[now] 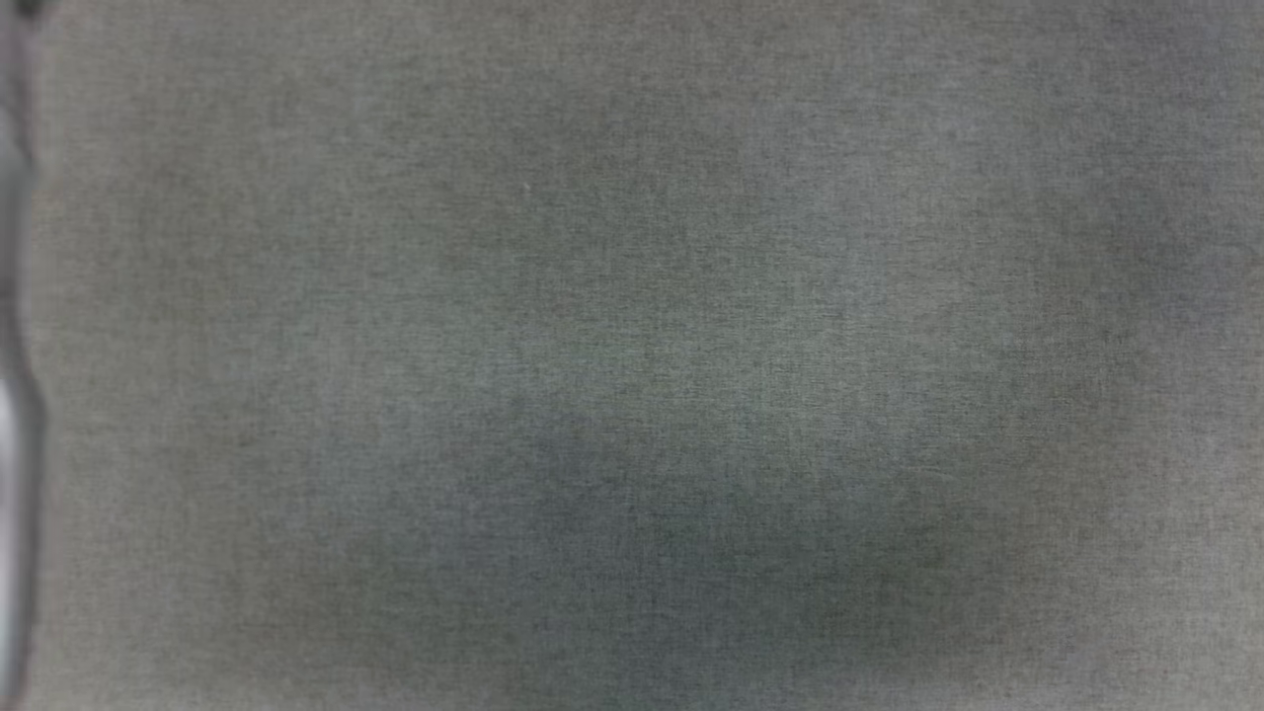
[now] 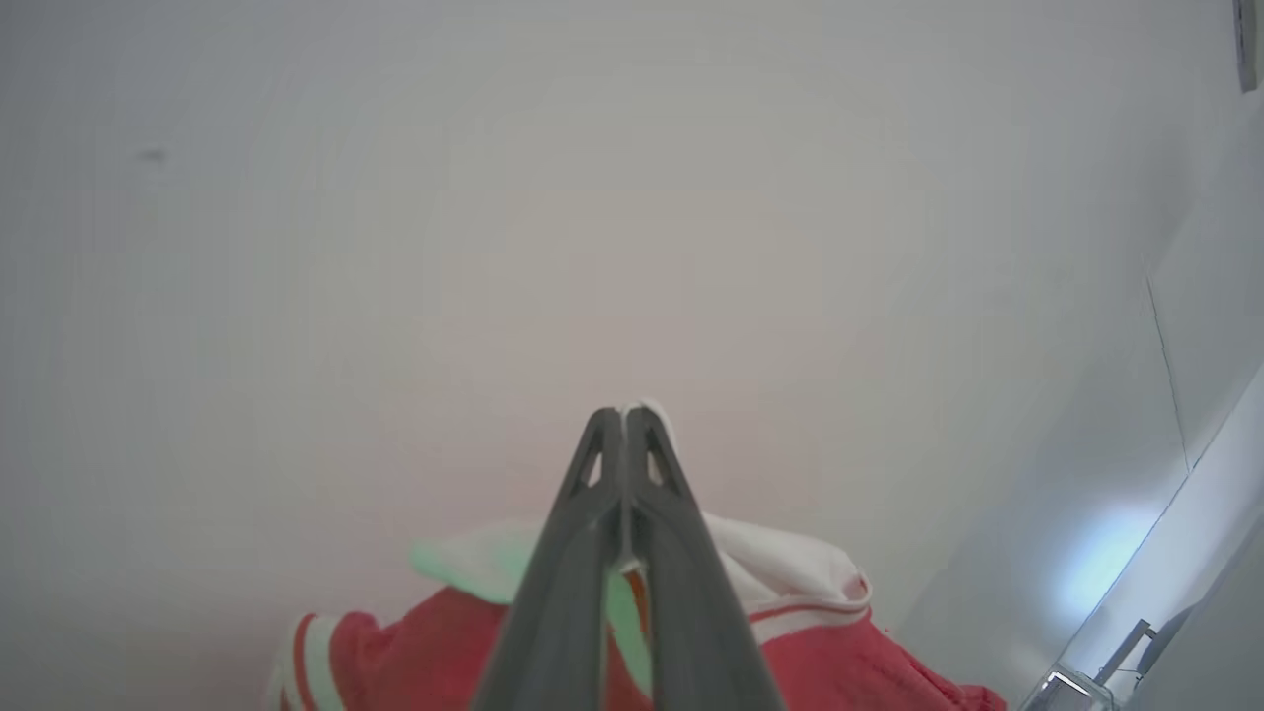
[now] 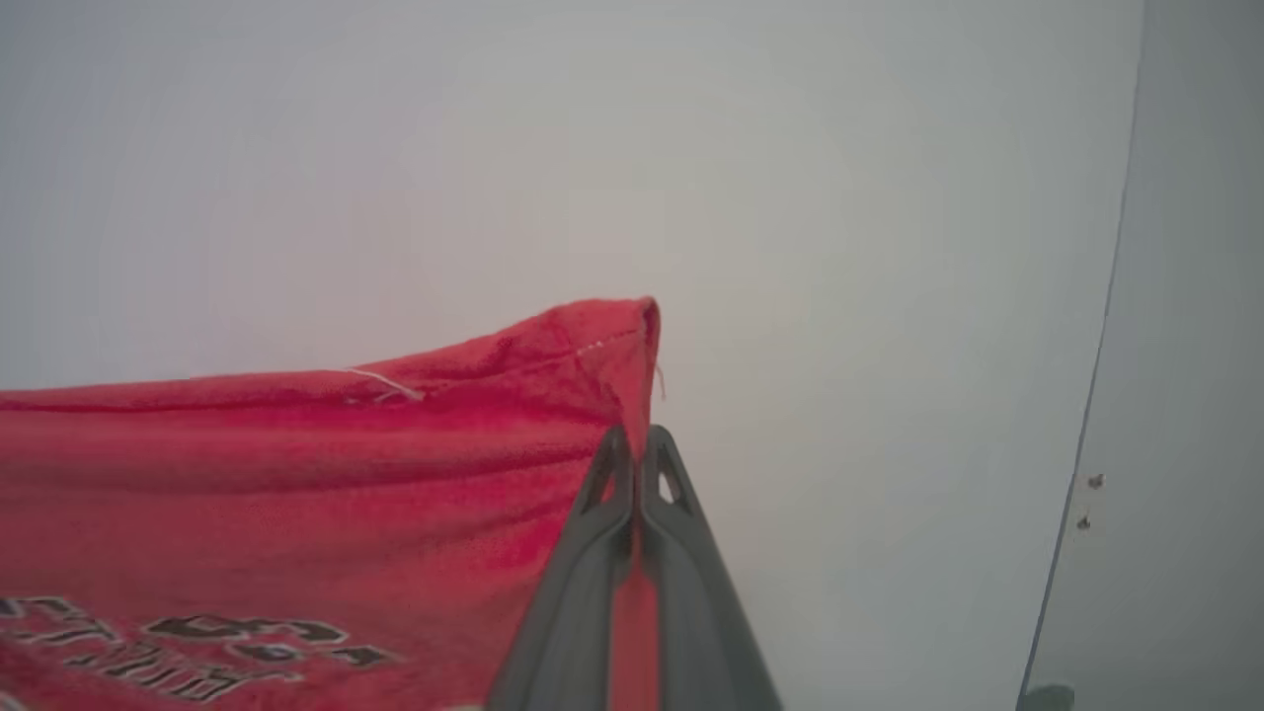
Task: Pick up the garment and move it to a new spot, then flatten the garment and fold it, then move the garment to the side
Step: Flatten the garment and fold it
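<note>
Red, white-sleeved jersey shirt is clamped by left gripper and right gripper, red cloth spread toward 9 o'clock.

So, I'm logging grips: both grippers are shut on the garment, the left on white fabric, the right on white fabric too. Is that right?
Not quite. The right gripper is shut on a red corner of the garment, not on white fabric; the right wrist view shows it. The left gripper is shut on white fabric, as you said.

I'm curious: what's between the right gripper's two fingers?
A red edge of the garment, pinched in the shut right gripper; the right wrist view shows it.
</note>
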You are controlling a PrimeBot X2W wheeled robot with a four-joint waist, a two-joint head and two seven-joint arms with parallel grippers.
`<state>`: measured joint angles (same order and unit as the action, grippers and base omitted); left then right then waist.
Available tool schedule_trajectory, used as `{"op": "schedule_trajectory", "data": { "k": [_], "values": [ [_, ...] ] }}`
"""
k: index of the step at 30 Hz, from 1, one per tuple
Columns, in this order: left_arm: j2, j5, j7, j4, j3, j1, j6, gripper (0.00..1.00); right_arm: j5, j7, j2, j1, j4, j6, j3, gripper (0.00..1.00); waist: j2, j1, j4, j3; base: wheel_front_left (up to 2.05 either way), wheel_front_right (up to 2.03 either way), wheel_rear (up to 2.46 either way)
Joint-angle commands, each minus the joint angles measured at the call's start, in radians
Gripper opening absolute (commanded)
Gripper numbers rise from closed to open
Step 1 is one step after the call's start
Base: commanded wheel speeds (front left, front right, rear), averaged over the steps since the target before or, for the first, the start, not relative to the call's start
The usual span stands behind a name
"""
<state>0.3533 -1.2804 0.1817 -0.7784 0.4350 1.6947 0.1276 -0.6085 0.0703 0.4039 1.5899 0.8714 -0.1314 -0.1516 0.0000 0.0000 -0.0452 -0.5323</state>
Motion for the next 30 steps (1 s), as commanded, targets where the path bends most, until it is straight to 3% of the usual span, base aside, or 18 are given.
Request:
{"op": "schedule_trajectory", "data": {
  "k": [1,6,15,23,30],
  "values": [
    [0.007,-0.023,-0.007,0.025,0.013,-0.069,0.003,0.0,-0.019,-0.004,0.0,-0.055,0.006,0.002,-0.025,0.0,0.0,0.0,0.008,0.008,0.0,0.0,0.0],
    [0.037,-0.114,-0.023,0.164,0.057,-0.326,0.004,0.0,-0.09,-0.037,0.019,-0.229,-0.069,0.002,-0.15,0.0,0.0,0.0,0.014,0.018,0.0,0.0,0.0],
    [0.106,-0.21,0.044,0.473,0.14,-0.854,0.005,0.0,-0.3,-0.162,0.123,-0.599,-0.296,0.001,-0.297,0.0,0.0,0.0,0.017,0.053,0.0,0.0,0.0],
    [0.172,-0.164,0.08,0.673,0.164,-1.212,0.004,0.0,-0.433,-0.296,0.224,-0.911,-0.509,0.001,-0.302,0.0,0.0,0.0,0.024,0.121,0.0,0.0,0.0],
    [0.196,-0.051,0.082,0.859,0.086,-1.501,0.004,0.0,-0.459,-0.292,0.289,-1.238,-0.677,0.001,-0.19,0.0,0.0,0.0,0.048,0.184,0.0,0.0,0.0]
  ]
}}
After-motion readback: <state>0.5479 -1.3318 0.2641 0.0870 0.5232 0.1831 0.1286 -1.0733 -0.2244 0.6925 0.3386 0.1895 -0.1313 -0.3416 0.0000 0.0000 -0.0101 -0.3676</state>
